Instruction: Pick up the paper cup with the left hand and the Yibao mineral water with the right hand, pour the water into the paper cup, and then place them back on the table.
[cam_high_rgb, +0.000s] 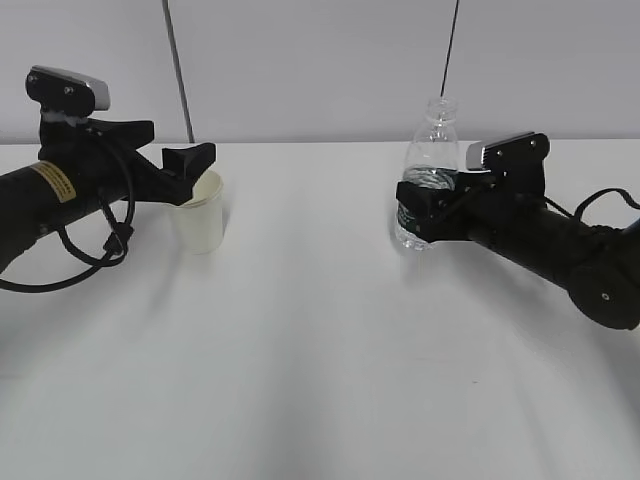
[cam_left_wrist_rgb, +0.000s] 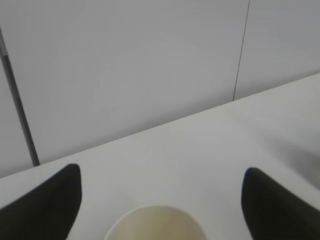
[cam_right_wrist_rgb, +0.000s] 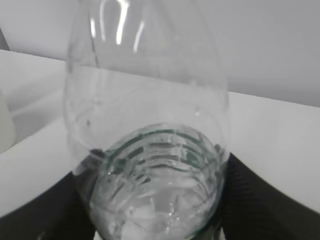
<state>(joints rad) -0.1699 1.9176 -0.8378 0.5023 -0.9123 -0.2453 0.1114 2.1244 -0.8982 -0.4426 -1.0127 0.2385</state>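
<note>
The paper cup (cam_high_rgb: 202, 218) stands upright on the table (cam_high_rgb: 320, 360) at the left. My left gripper (cam_high_rgb: 198, 163) is open at the cup's rim. In the left wrist view the cup rim (cam_left_wrist_rgb: 155, 224) lies low between the wide-spread fingers (cam_left_wrist_rgb: 55, 200), which are apart from it, behind the left gripper's (cam_left_wrist_rgb: 161, 171) tips. The Yibao mineral water (cam_high_rgb: 432, 140), uncapped and partly full, stands at the right. My right gripper (cam_high_rgb: 424, 208) is shut on its green label band. In the right wrist view the bottle (cam_right_wrist_rgb: 150, 100) fills the right gripper (cam_right_wrist_rgb: 155, 200), both fingers against its sides.
A grey wall with a dark vertical strip (cam_high_rgb: 180, 70) runs behind the table's far edge. White tabletop lies between cup and bottle and toward the front. A black cable (cam_high_rgb: 95, 255) loops under the left arm.
</note>
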